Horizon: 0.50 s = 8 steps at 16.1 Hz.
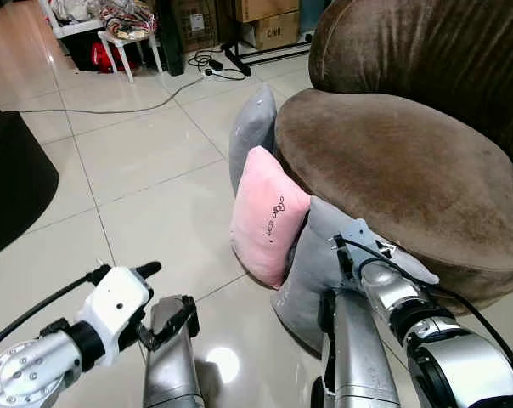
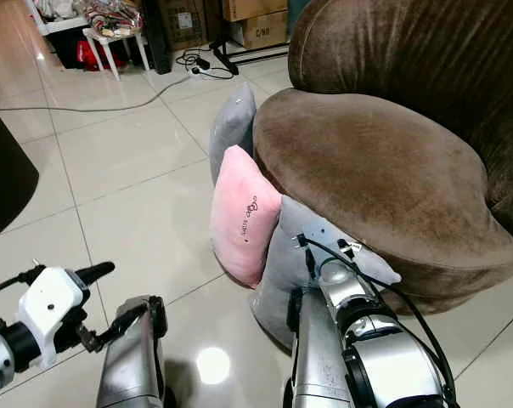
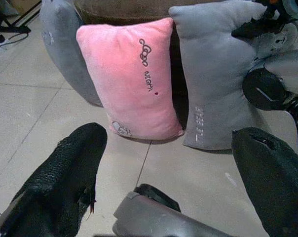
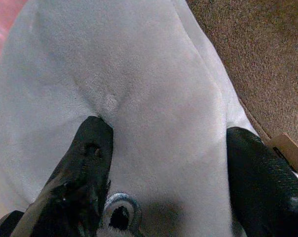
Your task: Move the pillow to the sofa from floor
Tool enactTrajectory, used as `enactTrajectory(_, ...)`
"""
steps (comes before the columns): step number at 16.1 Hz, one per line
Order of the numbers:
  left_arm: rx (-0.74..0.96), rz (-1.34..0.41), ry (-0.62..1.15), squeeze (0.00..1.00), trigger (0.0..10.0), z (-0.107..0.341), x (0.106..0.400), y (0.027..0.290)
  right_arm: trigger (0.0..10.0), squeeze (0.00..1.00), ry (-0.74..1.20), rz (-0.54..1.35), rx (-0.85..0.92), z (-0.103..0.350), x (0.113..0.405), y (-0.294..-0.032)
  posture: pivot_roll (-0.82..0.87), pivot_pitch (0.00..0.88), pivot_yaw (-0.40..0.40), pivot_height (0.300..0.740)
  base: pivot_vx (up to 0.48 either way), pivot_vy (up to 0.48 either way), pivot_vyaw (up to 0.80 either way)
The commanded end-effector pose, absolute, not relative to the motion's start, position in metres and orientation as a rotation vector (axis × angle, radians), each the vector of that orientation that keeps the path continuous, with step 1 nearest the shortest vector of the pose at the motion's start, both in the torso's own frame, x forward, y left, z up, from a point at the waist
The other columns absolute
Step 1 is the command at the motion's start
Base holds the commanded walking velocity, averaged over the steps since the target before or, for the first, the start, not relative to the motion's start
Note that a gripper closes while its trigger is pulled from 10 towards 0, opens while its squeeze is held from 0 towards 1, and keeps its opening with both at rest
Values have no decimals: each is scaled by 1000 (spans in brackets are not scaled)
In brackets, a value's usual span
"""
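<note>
The near grey pillow [image 1: 312,280] stands on the tiled floor [image 1: 146,187] against the brown sofa's [image 1: 409,170] front edge beside a pink pillow [image 1: 267,214], soft and light, its plump top best pinched between the right gripper's [image 4: 164,163] spread jaws pressing it, while the left gripper [image 3: 168,163] hovers released.

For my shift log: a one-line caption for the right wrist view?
Right gripper fingers open astride the near grey pillow leaning on the brown sofa.

Both claws [image 3: 168,163] [image 4: 164,163] spread wide, forward.
</note>
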<state>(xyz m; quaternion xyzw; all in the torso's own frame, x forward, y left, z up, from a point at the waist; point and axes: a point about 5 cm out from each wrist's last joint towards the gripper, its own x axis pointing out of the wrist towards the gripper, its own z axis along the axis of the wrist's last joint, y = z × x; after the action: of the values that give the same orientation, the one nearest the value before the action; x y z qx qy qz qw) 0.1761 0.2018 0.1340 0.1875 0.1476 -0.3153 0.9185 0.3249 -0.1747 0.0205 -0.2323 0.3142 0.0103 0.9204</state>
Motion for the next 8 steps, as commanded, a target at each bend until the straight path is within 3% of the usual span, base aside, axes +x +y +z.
enactTrajectory(1,395,-651,322,0,10000,134,176,205,0,0,661,38,-474,20,326,-171,42,18,44,433,0,0,0)
enactTrajectory(8,402,-685,331,0,10000,132,180,203,0,0,667,42,-462,16,321,-172,25,0,67,433,0,0,0)
